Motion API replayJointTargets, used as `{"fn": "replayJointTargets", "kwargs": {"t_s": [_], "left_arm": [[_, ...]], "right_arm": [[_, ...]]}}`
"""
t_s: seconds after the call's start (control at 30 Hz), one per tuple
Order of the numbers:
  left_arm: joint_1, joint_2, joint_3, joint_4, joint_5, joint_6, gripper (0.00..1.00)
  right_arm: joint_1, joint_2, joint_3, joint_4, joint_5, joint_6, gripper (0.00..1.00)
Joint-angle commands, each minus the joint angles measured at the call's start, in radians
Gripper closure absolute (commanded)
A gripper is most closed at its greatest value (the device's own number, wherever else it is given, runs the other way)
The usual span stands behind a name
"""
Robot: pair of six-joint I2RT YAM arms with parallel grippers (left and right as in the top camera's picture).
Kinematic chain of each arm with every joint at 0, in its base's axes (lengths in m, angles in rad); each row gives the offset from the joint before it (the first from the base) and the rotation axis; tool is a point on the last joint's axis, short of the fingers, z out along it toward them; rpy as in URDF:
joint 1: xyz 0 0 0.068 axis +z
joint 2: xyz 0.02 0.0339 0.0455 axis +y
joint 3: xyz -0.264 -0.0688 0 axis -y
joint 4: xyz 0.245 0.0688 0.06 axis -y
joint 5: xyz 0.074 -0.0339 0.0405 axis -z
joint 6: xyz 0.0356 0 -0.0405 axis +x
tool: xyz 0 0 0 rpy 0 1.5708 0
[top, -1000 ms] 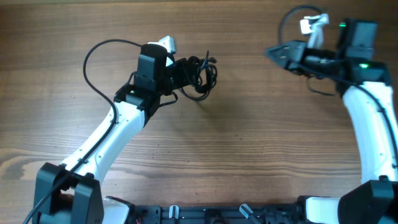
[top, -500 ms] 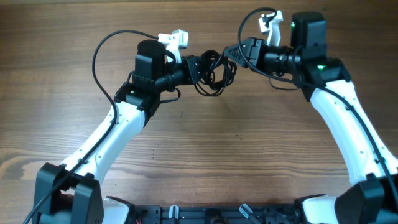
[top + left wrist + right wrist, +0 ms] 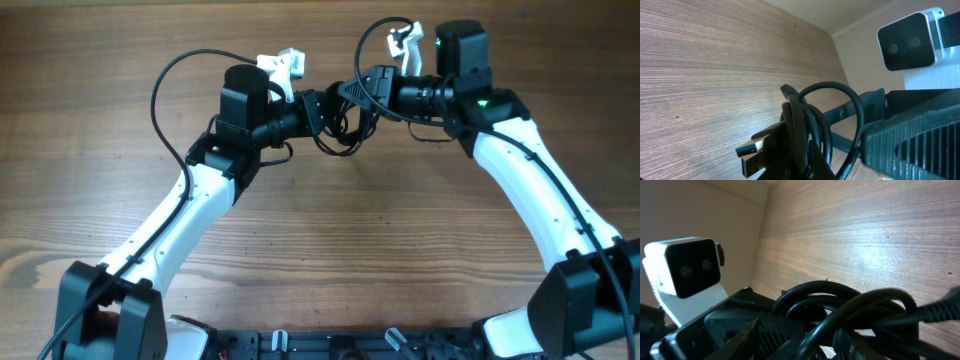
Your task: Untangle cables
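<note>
Overhead: right gripper [image 3: 347,91] now reached cables [image 3: 343,126], hold cannot tell; left gripper [image 3: 320,106] clamped on cables.

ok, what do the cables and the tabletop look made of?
Cables: black rubber or plastic jacket by the look, smooth, with a slight sheen along the bends. Plug: yellowish metal tip, glinting, in a black shell. Tabletop: wood or wood-look laminate, matte, with straight grain lines; which of the two cannot be told.
</note>
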Motion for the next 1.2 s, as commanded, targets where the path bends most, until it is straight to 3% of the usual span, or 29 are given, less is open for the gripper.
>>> {"fn": "replayJointTargets", "kwargs": {"t_s": [0.0,0.4,0.6,0.67,0.8,0.9,1.03,1.17], "left_arm": [[-0.036,-0.01,0.006,0.013,0.049,-0.006,0.96],[-0.068,-0.01,0.006,0.023,0.071,-0.002,0.96],[-0.067,-0.01,0.006,0.043,0.097,-0.002,0.96],[-0.065,-0.01,0.006,0.039,0.079,-0.002,0.96],[-0.066,-0.01,0.006,-0.002,-0.047,-0.002,0.96],[-0.066,-0.01,0.006,-0.133,-0.285,-0.003,0.96],[-0.065,-0.01,0.006,-0.283,-0.503,-0.007,0.96],[-0.065,-0.01,0.006,-0.319,-0.543,-0.006,0.96]], "right_arm": [[0.027,0.06,0.018,0.014,-0.017,0.022,0.55],[0.041,0.184,0.018,0.045,0.009,0.021,0.75],[0.047,0.21,0.018,0.045,0.019,0.003,0.95],[0.045,0.21,0.018,0.046,0.019,-0.004,0.96],[0.021,0.199,0.018,0.032,0.012,-0.044,0.96],[-0.031,0.154,0.018,-0.013,-0.005,-0.095,0.96],[-0.155,0.068,0.018,-0.018,-0.228,-0.187,0.96],[-0.248,0.04,0.018,-0.015,-0.378,-0.188,0.96]]}}
